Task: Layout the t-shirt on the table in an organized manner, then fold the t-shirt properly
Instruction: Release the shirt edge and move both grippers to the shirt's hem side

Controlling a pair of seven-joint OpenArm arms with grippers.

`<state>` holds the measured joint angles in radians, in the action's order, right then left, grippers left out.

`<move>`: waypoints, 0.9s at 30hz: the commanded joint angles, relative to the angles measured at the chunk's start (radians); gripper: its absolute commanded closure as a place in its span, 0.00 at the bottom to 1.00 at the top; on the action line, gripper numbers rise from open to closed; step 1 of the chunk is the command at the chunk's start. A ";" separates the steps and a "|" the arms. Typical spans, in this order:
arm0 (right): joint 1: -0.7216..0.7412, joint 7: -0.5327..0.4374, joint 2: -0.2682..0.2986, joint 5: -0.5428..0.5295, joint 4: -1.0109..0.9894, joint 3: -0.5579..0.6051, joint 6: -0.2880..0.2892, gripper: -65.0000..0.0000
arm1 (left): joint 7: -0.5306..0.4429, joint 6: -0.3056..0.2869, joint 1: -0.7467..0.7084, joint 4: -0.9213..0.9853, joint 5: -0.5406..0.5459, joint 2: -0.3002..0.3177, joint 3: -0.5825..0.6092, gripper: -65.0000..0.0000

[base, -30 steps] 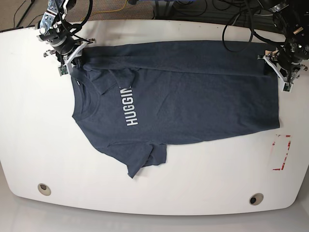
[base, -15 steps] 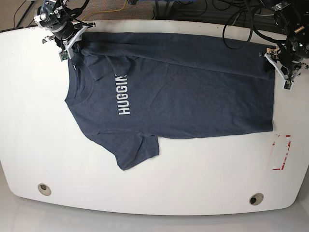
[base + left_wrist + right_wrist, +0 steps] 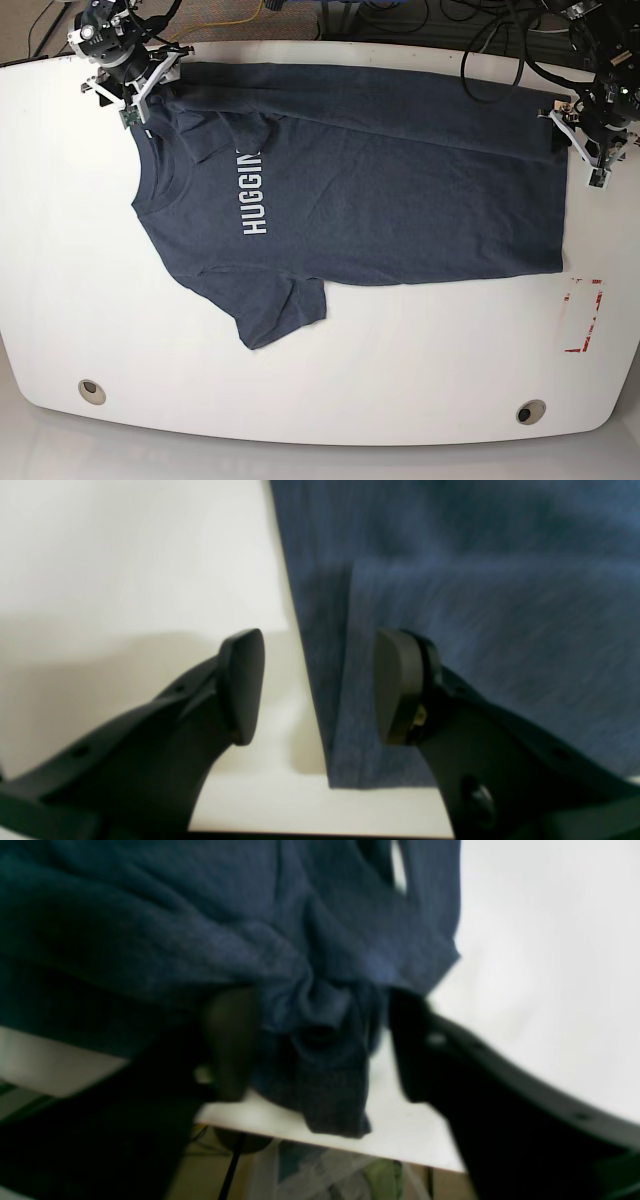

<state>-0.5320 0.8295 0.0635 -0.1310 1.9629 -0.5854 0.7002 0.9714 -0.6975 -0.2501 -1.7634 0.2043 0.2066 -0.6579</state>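
**A:** Where does the t-shirt (image 3: 370, 170) lie?

**B:** Spread across the far half of the tabletop (image 3: 400, 370), printed side up, with the white lettering (image 3: 256, 192) reading along the chest. The collar end points to the tabletop's left edge as the base view shows it, and the hem runs down near the right edge, just short of the red-taped mark (image 3: 583, 316). One sleeve lies flat toward the near edge; the other is bunched at the far left corner.

**A:** And the right hand (image 3: 128, 85)?

**B:** It sits at that far left corner over the bunched sleeve. In its wrist view the fingers (image 3: 231, 1040) stand spread, with a crumpled wad of fabric (image 3: 320, 1050) between them, right at the tabletop's edge. The picture is too blurred to say whether they touch the cloth.

**A:** The left hand (image 3: 585, 140)?

**B:** At the hem's far corner. Its pads (image 3: 242, 685) are spread apart: one over bare tabletop, the other over the cloth, with the hem edge (image 3: 320, 700) running between them, not pinched.
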 commanded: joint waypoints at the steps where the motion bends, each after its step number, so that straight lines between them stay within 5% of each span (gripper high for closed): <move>1: -0.001 -0.017 0.009 -0.006 0.036 -0.014 -0.002 0.24 | -0.015 -0.001 0.005 -0.049 0.008 0.015 -0.003 0.52; 4: 0.011 -0.020 0.009 -0.008 0.049 -0.014 -0.002 0.18 | -0.015 -0.001 0.011 -0.076 0.008 0.015 -0.003 0.52; 27: 0.230 -0.012 0.035 -0.002 0.046 -0.015 -0.002 0.20 | 0.048 -0.001 0.286 -0.085 0.002 0.017 -0.004 0.52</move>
<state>-0.3298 0.8402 0.0887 -0.1200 1.9926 -0.5976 0.6998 1.0286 -0.6979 0.0086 -1.8332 0.1963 0.2062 -0.6586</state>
